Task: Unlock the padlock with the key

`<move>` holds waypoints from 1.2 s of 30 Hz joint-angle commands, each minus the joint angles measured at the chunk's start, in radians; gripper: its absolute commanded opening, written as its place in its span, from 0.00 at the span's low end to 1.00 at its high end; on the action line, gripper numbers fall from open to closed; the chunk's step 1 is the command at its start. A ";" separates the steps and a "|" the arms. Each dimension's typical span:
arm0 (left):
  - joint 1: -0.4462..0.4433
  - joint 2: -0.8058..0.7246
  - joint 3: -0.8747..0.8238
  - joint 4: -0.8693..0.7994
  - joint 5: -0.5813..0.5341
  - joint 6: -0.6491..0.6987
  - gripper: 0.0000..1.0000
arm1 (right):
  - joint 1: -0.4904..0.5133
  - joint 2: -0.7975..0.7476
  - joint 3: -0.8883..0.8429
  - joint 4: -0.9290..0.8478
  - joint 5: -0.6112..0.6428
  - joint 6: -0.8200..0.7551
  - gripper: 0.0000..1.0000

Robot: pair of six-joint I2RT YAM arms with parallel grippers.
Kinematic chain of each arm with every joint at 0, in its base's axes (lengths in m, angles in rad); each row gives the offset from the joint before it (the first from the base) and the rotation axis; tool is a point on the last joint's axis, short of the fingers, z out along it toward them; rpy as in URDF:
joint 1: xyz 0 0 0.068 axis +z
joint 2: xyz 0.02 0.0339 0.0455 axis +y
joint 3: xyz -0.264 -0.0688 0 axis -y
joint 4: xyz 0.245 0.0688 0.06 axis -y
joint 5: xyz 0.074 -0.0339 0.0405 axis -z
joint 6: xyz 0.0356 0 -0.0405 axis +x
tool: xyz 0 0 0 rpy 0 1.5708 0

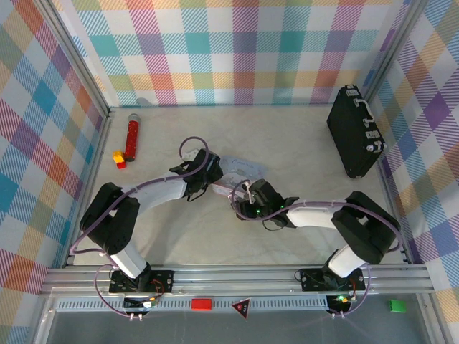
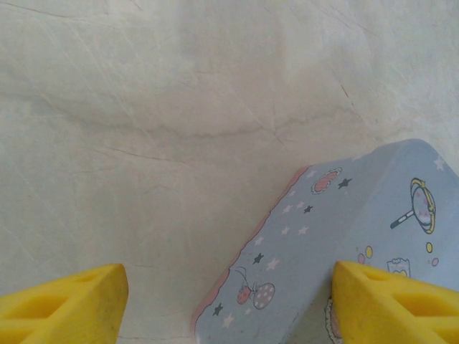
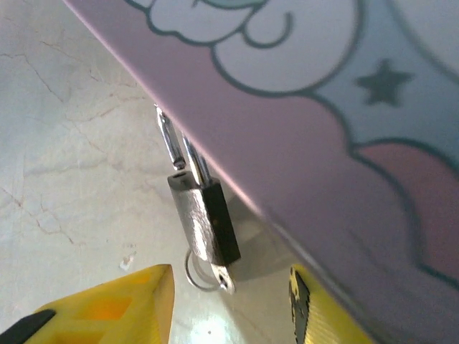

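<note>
Low in the right wrist view, the right end effector (image 3: 231,290), parted and empty, flanks the key (image 3: 224,279) seated in the padlock (image 3: 204,218); the shackle has sprung, so taking the padlock off seems next. Left end effector (image 2: 229,279) gapes empty.

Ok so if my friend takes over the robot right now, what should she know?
Left gripper: open, hovering at a corner of the pale blue box, not gripping it.
Right gripper: open, a finger on each side below the padlock, touching nothing.
The padlock hangs at the box's edge; the key seems to sit in its bottom, ring attached.
Done: key apparently inserted and turned; the shackle has sprung.
Left: take the padlock off.
</note>
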 commanded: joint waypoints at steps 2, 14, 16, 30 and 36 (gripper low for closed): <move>0.023 0.037 -0.090 -0.253 -0.037 -0.020 0.73 | -0.027 0.053 0.043 0.093 -0.075 -0.087 0.45; 0.024 -0.018 -0.116 -0.287 -0.069 -0.052 0.73 | -0.060 0.145 0.059 0.187 -0.170 -0.095 0.32; 0.023 -0.020 -0.118 -0.288 -0.072 -0.055 0.73 | -0.061 0.144 0.051 0.195 -0.167 -0.087 0.27; 0.021 -0.051 -0.176 -0.292 -0.086 -0.161 0.63 | -0.001 0.058 -0.010 0.161 0.127 0.172 0.01; -0.031 -0.074 -0.183 -0.253 -0.052 -0.165 0.61 | 0.017 0.067 -0.030 0.233 0.153 0.358 0.00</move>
